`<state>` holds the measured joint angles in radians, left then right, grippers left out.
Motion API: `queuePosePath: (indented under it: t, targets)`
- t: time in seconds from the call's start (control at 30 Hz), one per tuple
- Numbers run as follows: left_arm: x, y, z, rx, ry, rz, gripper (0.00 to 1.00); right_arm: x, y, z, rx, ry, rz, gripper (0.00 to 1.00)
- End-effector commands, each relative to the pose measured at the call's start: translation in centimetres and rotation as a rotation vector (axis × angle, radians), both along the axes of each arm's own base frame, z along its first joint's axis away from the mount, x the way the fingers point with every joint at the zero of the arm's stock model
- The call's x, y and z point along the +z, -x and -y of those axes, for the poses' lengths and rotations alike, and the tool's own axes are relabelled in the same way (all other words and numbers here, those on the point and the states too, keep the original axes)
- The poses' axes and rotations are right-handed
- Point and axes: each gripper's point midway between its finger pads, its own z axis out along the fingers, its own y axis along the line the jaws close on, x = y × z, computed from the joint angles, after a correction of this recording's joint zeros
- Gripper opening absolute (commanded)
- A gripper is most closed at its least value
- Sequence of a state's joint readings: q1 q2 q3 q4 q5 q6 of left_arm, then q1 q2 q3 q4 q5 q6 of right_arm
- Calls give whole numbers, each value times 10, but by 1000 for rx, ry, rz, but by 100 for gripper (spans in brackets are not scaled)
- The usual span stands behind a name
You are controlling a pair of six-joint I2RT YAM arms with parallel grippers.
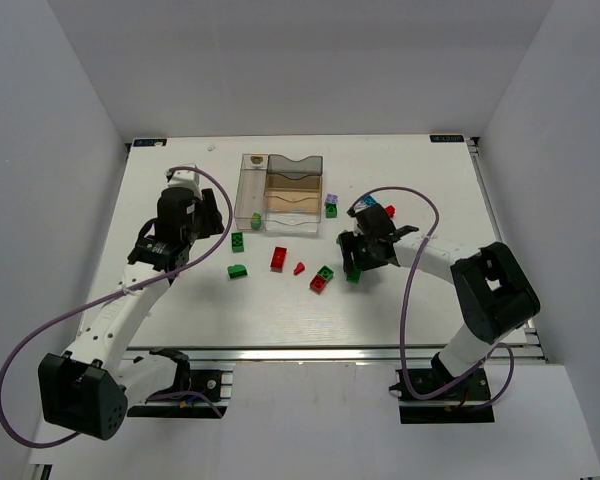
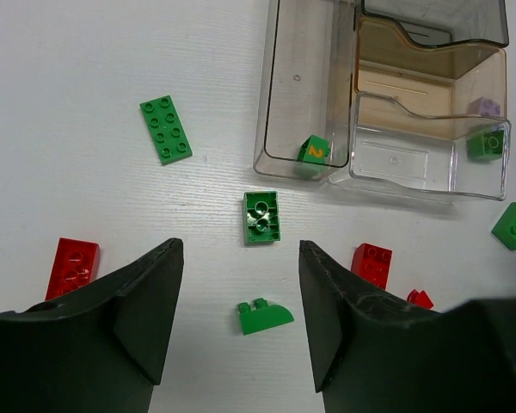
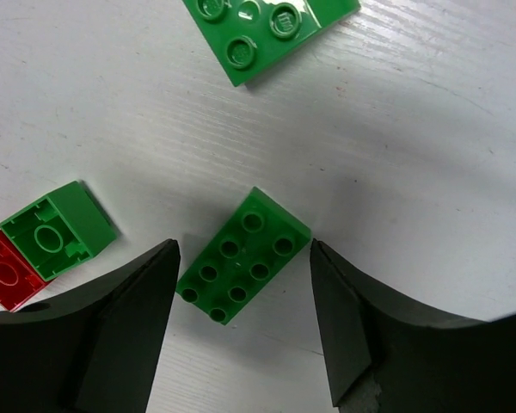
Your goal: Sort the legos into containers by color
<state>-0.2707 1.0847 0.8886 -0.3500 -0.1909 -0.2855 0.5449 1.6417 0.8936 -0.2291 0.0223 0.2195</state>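
Left tool [image 2: 241, 251]: hovering over the table [image 2: 86, 69], slanted well to the side, jaws apart, empty.
Right tool [image 3: 242, 251]: pointing down, jaws apart, straddling green brick [image 3: 241, 262].

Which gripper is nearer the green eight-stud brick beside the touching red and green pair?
Right. The right gripper straddles the green eight-stud brick, one finger on either side of it. The left gripper is across the table, on the far side of the tray.
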Motion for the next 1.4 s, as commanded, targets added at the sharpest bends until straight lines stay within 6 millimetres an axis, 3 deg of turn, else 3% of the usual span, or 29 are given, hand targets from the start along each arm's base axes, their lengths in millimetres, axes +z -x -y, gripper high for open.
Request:
queuePosePath:
  t: [0.0, 0.3, 0.47, 0.73, 0.83, 1.2, 1.37]
  targets:
    - [10, 2, 2, -15, 8, 39, 66, -39, 51, 12, 40, 67, -194, 66]
    - [12, 3, 1, -12, 9, 50, 64, -50, 56, 11, 57, 119, -244, 58]
    - [13, 3, 1, -9, 9, 55, 63, -58, 55, 11, 50, 145, -286, 48]
    - [14, 3, 1, -14, 12, 57, 63, -55, 53, 10, 107, 181, -296, 60]
    - [15, 3, 2, -14, 13, 60, 63, -58, 56, 20, 129, 238, -290, 62]
    - [16, 4, 3, -18, 18, 64, 63, -57, 74, 41, 141, 303, -325, 60]
    - [17, 4, 2, -18, 19, 68, 63, -57, 76, 42, 144, 308, -338, 53]
